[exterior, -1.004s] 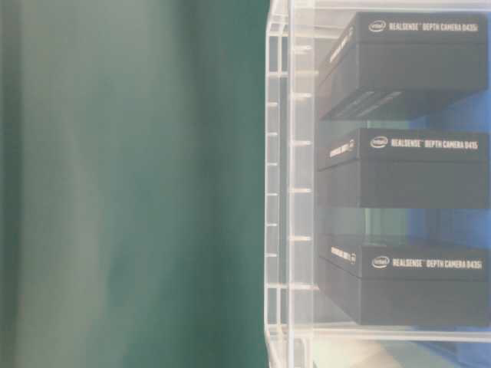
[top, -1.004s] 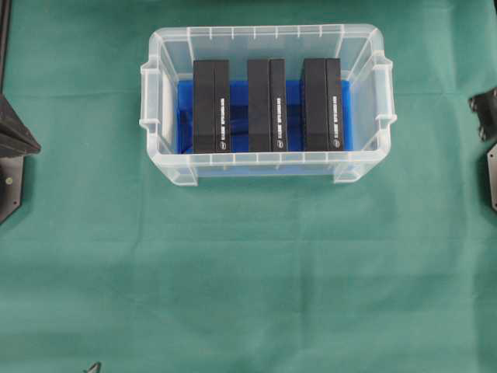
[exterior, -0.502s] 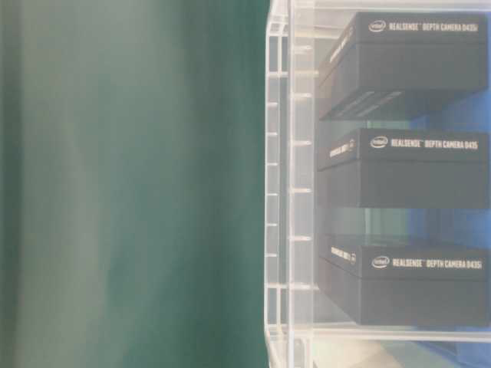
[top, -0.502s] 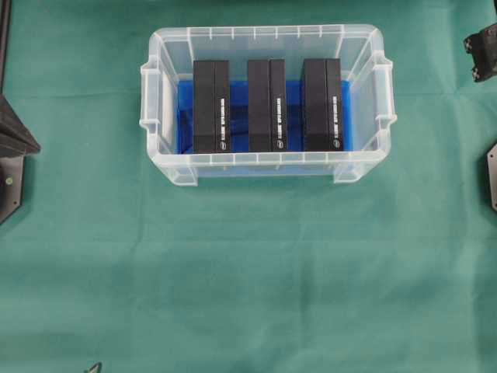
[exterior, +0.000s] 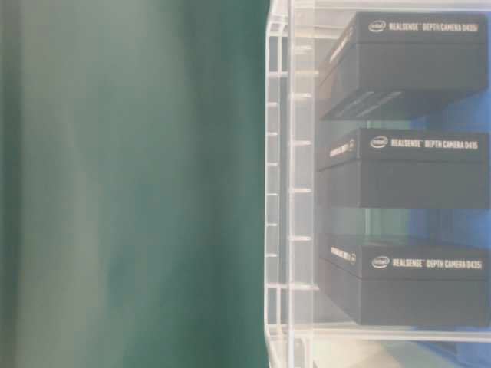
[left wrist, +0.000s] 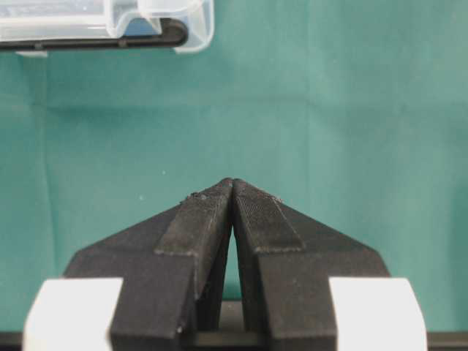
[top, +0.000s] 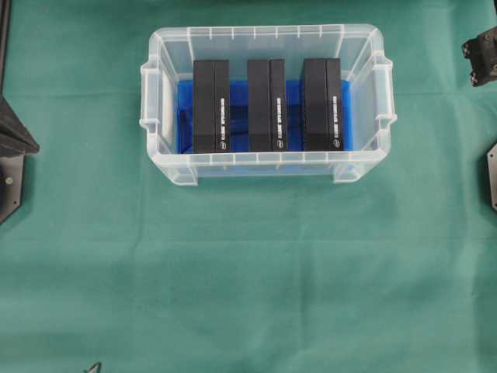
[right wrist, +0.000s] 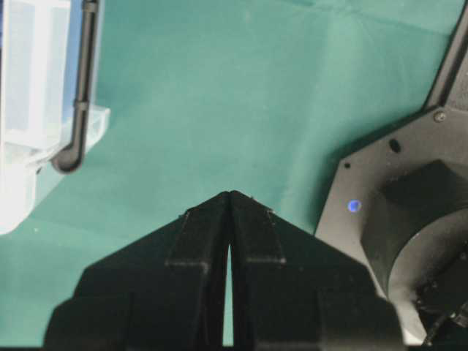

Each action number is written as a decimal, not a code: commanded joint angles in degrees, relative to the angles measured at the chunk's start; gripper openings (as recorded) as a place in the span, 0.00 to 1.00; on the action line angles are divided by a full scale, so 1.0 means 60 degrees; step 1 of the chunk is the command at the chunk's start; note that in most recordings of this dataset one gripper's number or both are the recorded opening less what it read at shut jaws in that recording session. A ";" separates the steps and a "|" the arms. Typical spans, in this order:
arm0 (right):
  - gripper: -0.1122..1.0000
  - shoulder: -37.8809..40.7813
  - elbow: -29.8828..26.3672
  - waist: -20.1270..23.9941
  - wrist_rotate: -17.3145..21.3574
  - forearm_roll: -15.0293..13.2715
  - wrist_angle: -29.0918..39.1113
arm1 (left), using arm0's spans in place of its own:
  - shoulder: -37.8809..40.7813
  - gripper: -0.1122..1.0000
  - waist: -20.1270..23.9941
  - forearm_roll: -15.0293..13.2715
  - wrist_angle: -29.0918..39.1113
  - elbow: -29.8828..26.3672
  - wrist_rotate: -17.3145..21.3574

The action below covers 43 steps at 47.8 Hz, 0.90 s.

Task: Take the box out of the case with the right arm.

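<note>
Three boxes [top: 211, 106] in case [top: 268, 167]; right claw [top: 483, 56] cut off at frame edge.

The overhead frame's right edge cuts off the right arm [top: 483, 56].

clear glossy plastic case [top: 365, 47], matt green cloth [top: 248, 272]

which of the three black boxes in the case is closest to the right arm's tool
The rightmost box in the case, seen from overhead. It sits nearest the case's right end, the side where the right tool shows at the frame edge; the middle box and left box lie farther off.
</note>
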 commanded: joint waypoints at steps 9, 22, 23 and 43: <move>0.47 -0.0015 -0.0073 -0.0044 0.0103 -0.0088 -0.0015 | -0.0015 0.10 -0.0029 0.0015 -0.0015 -0.0234 0.0015; 0.95 -0.0015 -0.0073 -0.0044 0.0571 -0.0308 0.0000 | -0.0015 0.10 -0.0029 0.0015 0.0015 -0.0234 0.0015; 0.94 -0.0015 -0.0073 -0.0044 0.0571 -0.0293 0.0000 | -0.0015 0.10 -0.0029 0.0015 0.0015 -0.0220 0.0015; 0.94 -0.0015 -0.0059 -0.0044 0.0908 -0.0308 0.0015 | 0.0044 0.10 -0.0029 0.0015 0.0029 -0.0220 0.0029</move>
